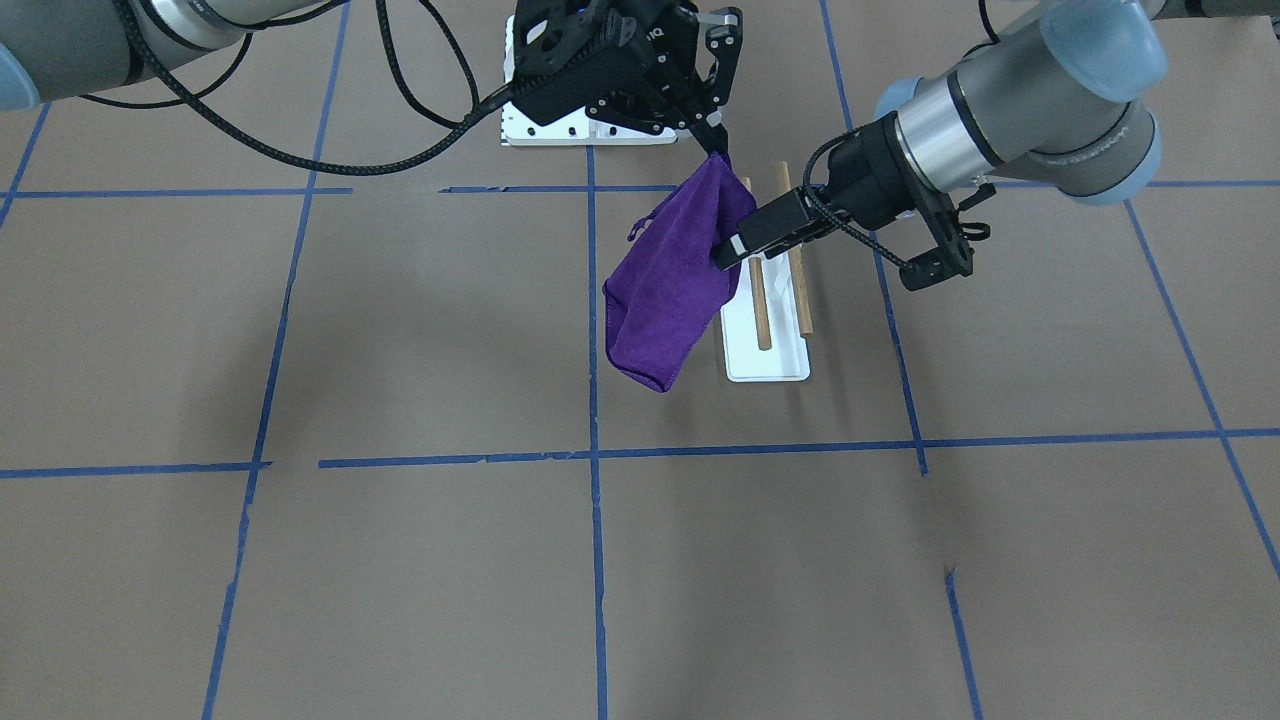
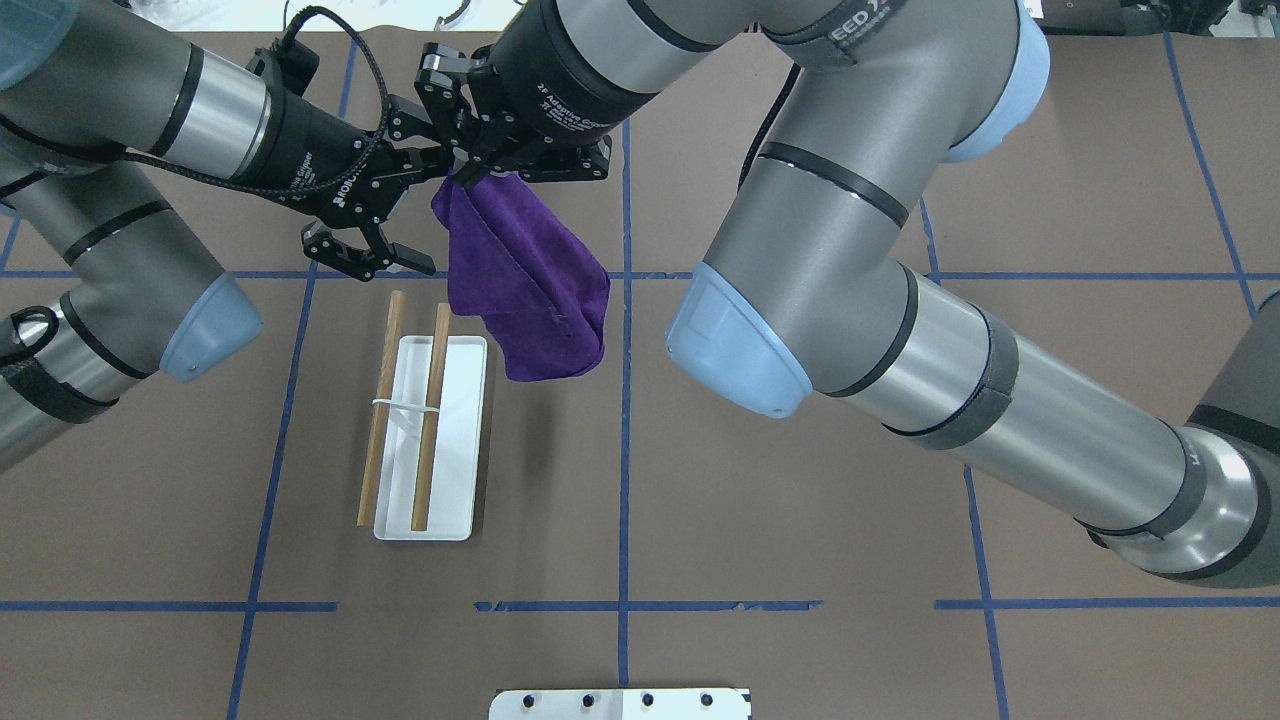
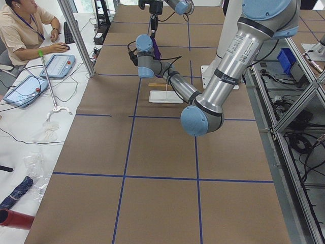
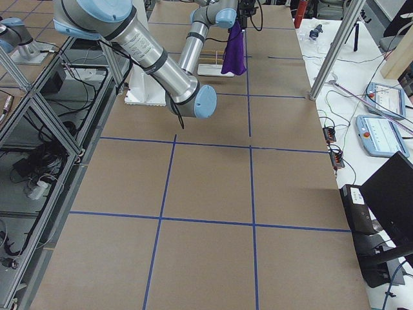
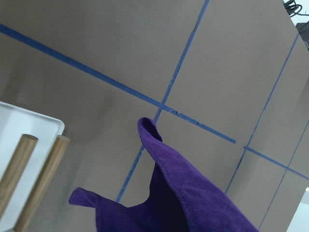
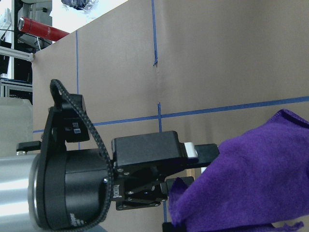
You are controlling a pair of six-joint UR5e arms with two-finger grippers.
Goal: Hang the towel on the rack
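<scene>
Overhead exterior view: the right gripper [image 2: 478, 170] is closed on the top corner of the towel [image 2: 525, 290] and holds it up in the air. The purple cloth hangs down in loose folds on the right side of the rack [image 2: 428, 440]. The left gripper [image 2: 425, 218] is spread wide and holds nothing. Its far finger sits just beside the pinched corner and its near finger is level with the towel's left edge. The rack stands on the brown table [image 2: 800, 660], its two wooden dowels [image 2: 372, 470] running near to far over a white base [image 2: 462, 470]. Blue tape lines [image 2: 622, 500] cross the table, and a white bolted plate [image 2: 620, 705] lies at its near edge. Exterior front-facing view: the towel hangs from the right gripper and overlaps one dowel in the frame, so contact with the rack cannot be determined. One left finger reaches the cloth's edge and the other stands well apart from it. Exterior left view: the far arm holds the towel high, but detail is too small to read. Exterior right view: the towel's lower end is above the table surface, with the rack beside it. Left wrist-mounted view: the towel fills the lower centre, apart from both dowel ends and the base corner at lower left. No fingers are in frame. Right wrist-mounted view: the left gripper body is at left, and one finger meets the towel's edge at lower right.
</scene>
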